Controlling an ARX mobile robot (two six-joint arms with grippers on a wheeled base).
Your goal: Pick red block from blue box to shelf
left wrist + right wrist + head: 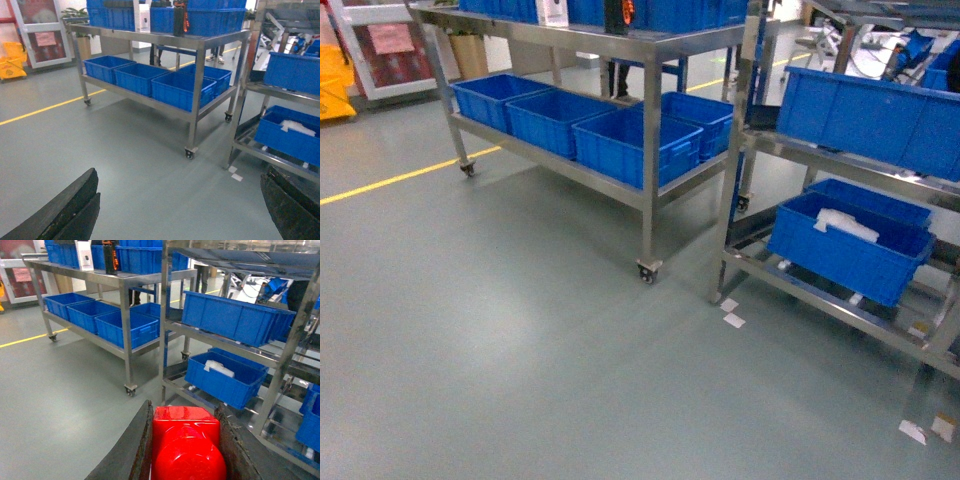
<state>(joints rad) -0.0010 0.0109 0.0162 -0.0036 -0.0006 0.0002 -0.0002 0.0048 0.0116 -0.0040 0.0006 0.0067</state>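
The red block (186,440), glossy with a round stud facing the camera, fills the bottom of the right wrist view. My right gripper (184,407) is shut on it, one dark finger on each side. The shelf (164,315), a tall steel rack, stands just ahead of it and at the right of the head view (840,165). My left gripper (180,175) is open over bare floor, with nothing between its fingers (75,200); the shelf (243,100) is to its right. The blue box is on the shelf's lower tier. Neither gripper shows in the head view.
A wheeled steel trolley (650,140) with dark blue ribbed crates (630,145) stands left of the shelf, its caster (647,271) nearest. More dark blue crates (850,250) sit on the shelf's tiers. A yellow floor line (400,178) runs at left. Grey floor lies in front.
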